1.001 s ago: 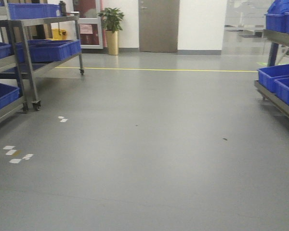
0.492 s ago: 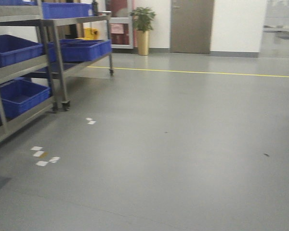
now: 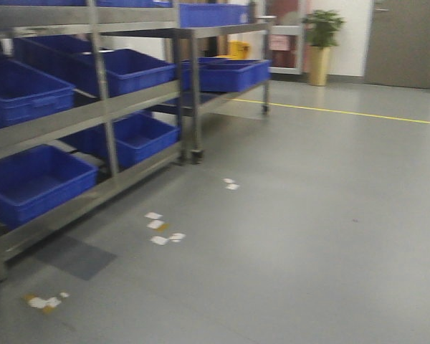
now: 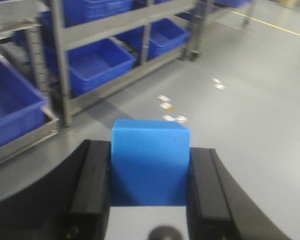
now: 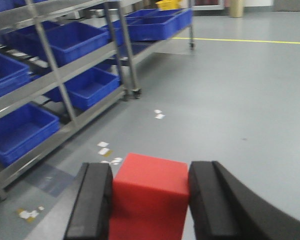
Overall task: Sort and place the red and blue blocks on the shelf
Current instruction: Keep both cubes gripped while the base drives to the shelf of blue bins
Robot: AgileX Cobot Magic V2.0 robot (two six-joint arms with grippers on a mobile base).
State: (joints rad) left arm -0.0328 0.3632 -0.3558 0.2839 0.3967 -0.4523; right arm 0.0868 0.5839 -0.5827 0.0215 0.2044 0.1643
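My left gripper [image 4: 150, 167] is shut on the blue block [image 4: 150, 160], held between its two black fingers above the floor. My right gripper [image 5: 149, 192] is shut on the red block [image 5: 149, 195], clamped between its black fingers. The steel shelf [image 3: 107, 107] stands at the left in the front view, in tiers holding big blue crates [image 3: 129, 68]. It also shows at the upper left of the left wrist view [image 4: 60, 65] and at the left of the right wrist view [image 5: 55, 75]. Both blocks are well away from the shelf. Neither gripper shows in the front view.
A second wheeled steel rack [image 3: 222, 43] with blue crates stands behind the first. White tape marks [image 3: 161, 229] lie on the grey floor. A yellow floor line [image 3: 358, 115], a potted plant [image 3: 319, 46] and a grey door [image 3: 405, 43] are at the back.
The front view has swung left: the shelf and crates have come from the left edge into much of the frame, and the plant and door have shifted right.
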